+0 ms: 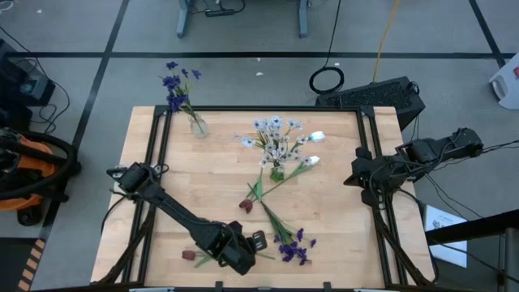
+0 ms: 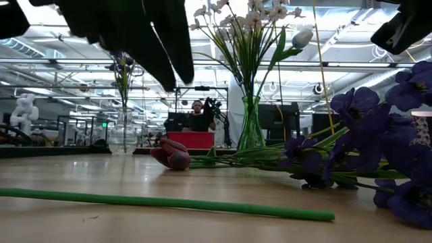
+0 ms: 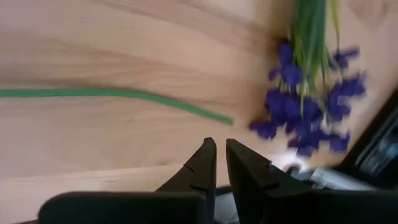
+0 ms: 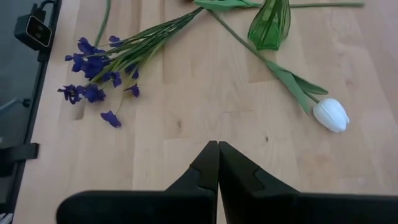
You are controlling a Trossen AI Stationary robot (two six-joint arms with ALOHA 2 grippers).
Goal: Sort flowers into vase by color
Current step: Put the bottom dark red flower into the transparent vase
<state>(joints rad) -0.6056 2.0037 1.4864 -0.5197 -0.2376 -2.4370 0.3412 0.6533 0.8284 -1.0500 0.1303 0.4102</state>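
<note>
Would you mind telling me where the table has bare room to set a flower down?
Bare wood lies between the clear vase and the left arm, and between the white tulips and the right gripper. Around the green vase it is crowded.

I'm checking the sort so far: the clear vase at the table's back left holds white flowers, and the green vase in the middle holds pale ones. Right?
Not quite. The clear vase at the back left holds purple-blue flowers, not white ones; the high view shows this. The green vase in the middle does hold the pale flowers.
</note>
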